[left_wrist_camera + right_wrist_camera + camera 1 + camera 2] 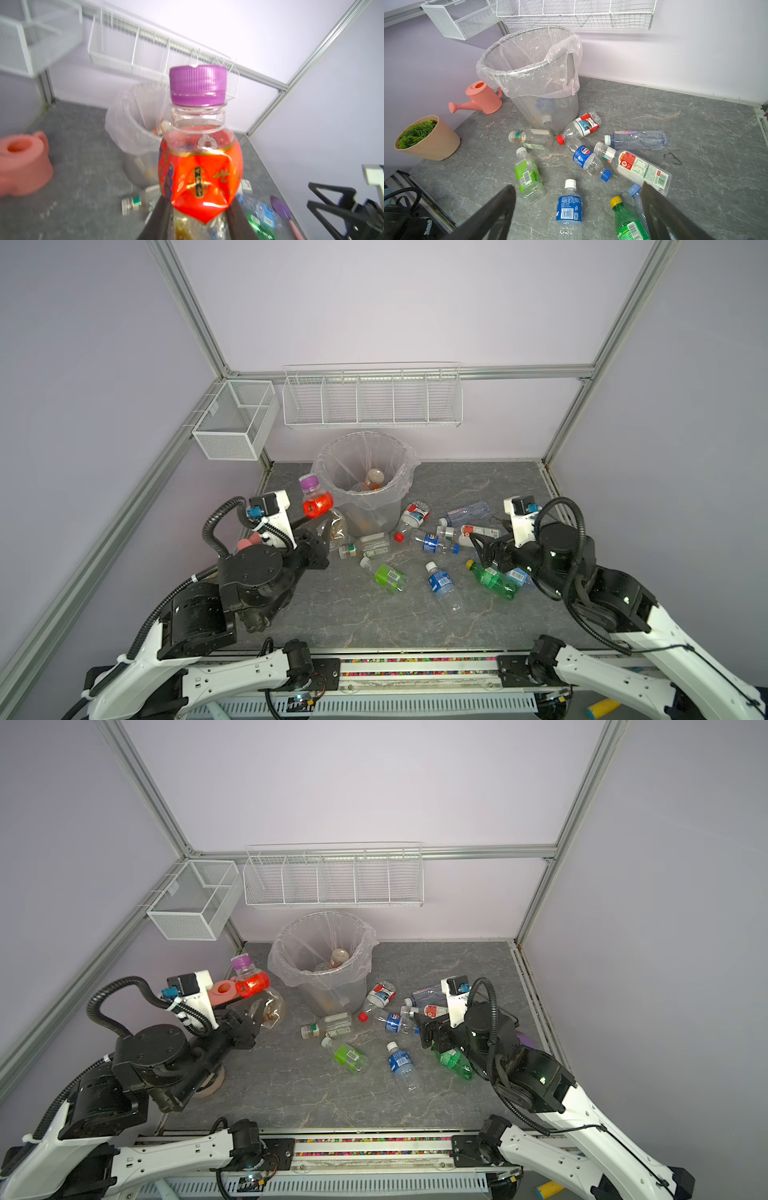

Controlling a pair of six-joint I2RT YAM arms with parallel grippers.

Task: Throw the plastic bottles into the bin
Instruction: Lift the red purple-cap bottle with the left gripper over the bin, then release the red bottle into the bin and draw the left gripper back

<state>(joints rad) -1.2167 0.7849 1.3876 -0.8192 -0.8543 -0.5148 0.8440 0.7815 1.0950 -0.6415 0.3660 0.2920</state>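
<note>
One light, thin-walled bottle (199,176) dents in my left hand (199,216), pinched low on its body beside the bin (328,485); my right hand (577,209) gapes wide, empty.

The left gripper (258,1014) is clamping a purple-capped bottle (249,981) with a red label just left of the bin (286,946), cap pointing away from the gripper. Inside the bin an orange bottle (339,958) is lying. In front of the bin and to its right, plastic bottles are lying scattered, among them a green-labelled bottle (348,1056), a blue-labelled bottle (400,1061) and a green bottle (455,1064). The right gripper (432,1031) is hovering over those right of the bin. A pink watering can (224,992) is peeking out left of the bin.
</note>
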